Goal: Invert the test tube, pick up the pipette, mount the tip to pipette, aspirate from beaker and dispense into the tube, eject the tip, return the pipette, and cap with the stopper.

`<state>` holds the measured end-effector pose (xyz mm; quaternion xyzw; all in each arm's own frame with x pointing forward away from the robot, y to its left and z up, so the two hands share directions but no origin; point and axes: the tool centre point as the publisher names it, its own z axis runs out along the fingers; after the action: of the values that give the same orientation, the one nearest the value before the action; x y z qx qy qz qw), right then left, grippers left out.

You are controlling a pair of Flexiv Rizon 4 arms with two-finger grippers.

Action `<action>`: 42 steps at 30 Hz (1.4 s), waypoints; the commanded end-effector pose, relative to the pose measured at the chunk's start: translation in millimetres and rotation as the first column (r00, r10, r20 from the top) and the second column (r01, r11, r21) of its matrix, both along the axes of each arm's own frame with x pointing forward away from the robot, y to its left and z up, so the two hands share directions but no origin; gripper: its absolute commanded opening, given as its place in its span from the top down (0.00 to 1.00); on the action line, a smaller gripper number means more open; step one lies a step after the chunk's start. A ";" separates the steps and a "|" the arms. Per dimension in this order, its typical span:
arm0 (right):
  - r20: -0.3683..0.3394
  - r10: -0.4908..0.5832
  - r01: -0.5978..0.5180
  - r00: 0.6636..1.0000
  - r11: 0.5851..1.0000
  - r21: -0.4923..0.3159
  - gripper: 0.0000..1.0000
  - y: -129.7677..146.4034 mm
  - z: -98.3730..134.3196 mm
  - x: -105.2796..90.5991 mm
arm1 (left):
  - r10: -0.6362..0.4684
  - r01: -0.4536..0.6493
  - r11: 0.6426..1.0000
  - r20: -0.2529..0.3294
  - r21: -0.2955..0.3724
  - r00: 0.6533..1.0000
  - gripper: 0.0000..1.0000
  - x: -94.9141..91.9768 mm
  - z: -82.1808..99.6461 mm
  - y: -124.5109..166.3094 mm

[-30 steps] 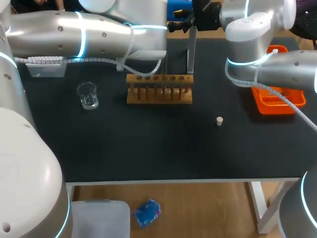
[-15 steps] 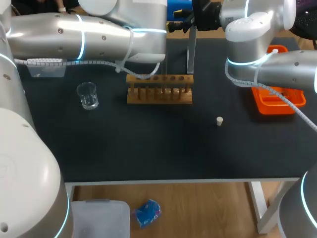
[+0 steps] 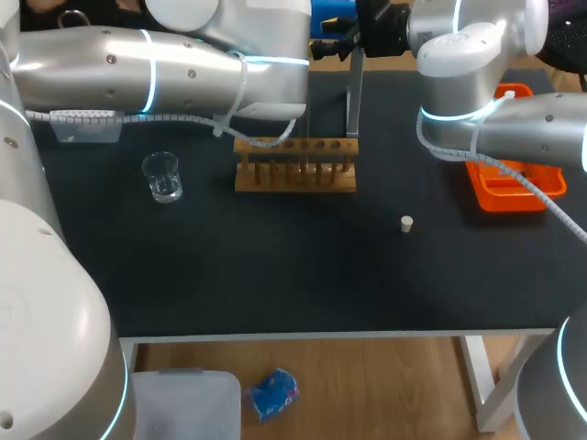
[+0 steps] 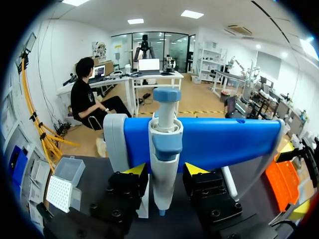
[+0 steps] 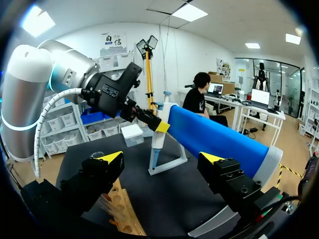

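Note:
The white-and-blue pipette (image 4: 165,149) hangs upright on its blue-topped stand (image 4: 224,142). My left gripper (image 4: 165,170) is open, with the pipette's body between its fingers and a yellow tip close on either side. From the right wrist view, the left gripper (image 5: 158,128) shows at the pipette (image 5: 156,142). My right gripper (image 5: 161,158) is open and empty, above and behind the wooden rack (image 3: 295,165). The beaker (image 3: 162,176) stands to the rack's left. The white stopper (image 3: 406,223) lies on the mat to the rack's right. In the head view my left arm hides its own gripper.
An orange tray (image 3: 509,188) sits at the table's right side under my right arm. A white tip box (image 4: 59,191) lies beside the stand on the mat. The stand's grey post (image 3: 353,96) rises just behind the rack.
In the head view my left forearm has shifted very slightly. The rack, beaker, stopper and right arm stay where they were.

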<state>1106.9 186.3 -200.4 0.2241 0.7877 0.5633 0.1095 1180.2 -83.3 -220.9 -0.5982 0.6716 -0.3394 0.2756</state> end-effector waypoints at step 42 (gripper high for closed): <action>0.071 0.082 -0.081 0.994 0.997 -0.016 0.00 -26.8 16.8 -34.5 | -0.242 0.241 0.970 0.021 0.027 0.970 0.50 -169.0 40.9 -33.6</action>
<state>1091.0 184.8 -192.8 0.1768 0.7976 0.5644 0.1183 1040.5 -130.5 -191.8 -0.5240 0.7313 -0.3418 0.2714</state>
